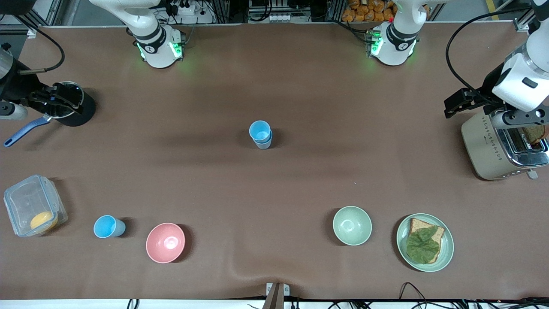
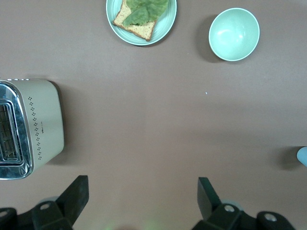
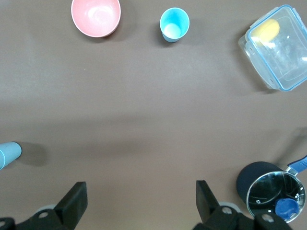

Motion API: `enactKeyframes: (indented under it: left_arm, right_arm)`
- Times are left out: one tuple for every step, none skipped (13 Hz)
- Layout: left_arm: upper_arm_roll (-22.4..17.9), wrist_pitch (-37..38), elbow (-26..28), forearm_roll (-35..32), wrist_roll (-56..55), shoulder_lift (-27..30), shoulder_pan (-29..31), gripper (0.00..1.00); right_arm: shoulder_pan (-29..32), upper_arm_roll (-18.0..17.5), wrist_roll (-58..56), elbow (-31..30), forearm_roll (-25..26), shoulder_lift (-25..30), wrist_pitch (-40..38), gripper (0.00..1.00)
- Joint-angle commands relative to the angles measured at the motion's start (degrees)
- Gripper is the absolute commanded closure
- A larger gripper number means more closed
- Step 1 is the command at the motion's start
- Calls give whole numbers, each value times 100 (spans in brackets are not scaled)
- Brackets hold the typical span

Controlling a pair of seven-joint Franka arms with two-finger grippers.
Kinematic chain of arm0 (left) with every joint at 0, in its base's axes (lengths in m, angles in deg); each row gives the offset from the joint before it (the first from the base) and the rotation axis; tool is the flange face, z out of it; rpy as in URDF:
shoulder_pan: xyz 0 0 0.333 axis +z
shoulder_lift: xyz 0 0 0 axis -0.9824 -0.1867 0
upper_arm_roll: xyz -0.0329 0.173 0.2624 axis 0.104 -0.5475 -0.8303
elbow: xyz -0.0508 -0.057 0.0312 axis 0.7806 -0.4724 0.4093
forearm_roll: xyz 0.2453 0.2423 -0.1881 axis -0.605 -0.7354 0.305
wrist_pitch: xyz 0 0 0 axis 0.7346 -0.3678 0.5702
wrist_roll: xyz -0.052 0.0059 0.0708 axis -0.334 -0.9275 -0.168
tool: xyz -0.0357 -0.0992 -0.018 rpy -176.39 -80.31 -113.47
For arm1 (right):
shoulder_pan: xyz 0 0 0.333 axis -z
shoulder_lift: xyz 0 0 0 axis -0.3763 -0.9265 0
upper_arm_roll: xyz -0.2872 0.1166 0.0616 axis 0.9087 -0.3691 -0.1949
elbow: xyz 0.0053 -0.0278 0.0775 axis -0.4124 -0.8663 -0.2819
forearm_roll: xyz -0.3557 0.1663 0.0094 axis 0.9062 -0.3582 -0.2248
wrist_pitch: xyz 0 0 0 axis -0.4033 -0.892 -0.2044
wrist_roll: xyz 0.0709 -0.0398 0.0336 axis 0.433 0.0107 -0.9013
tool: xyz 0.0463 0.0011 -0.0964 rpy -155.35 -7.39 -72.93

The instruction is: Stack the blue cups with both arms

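Left claw (image 2: 140, 199) raised at its own end of the bench, fingers spread wide, right claw (image 3: 139, 201) likewise, empty

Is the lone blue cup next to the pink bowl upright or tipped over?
Upright: the lone blue cup shows its open mouth facing up beside the pink bowl.

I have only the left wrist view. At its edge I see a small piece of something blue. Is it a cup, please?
Observer: Yes. It is a stack of two blue cups at the middle of the table.
Operator: Are there other blue cups?
Observer: One single cup, upright, between the pink bowl and the container, toward the right arm's end.
Operator: Where are the grippers?
Observer: The right gripper is open and empty, up near the pot. The left gripper, open too, is over the toaster.
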Motion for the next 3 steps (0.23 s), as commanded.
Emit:
enactKeyframes:
  left_arm:
    - [-5, 127, -103, 63, 100, 3, 21, 0]
    - [-14, 127, -103, 63, 100, 12, 21, 0]
    - [-14, 127, -103, 72, 100, 12, 29, 0]
  right_arm:
    - [151, -122, 53, 208, 106, -44, -313, 0]
    - [151, -122, 53, 261, 106, -44, -314, 0]
    - [142, -122, 62, 261, 106, -44, -314, 0]
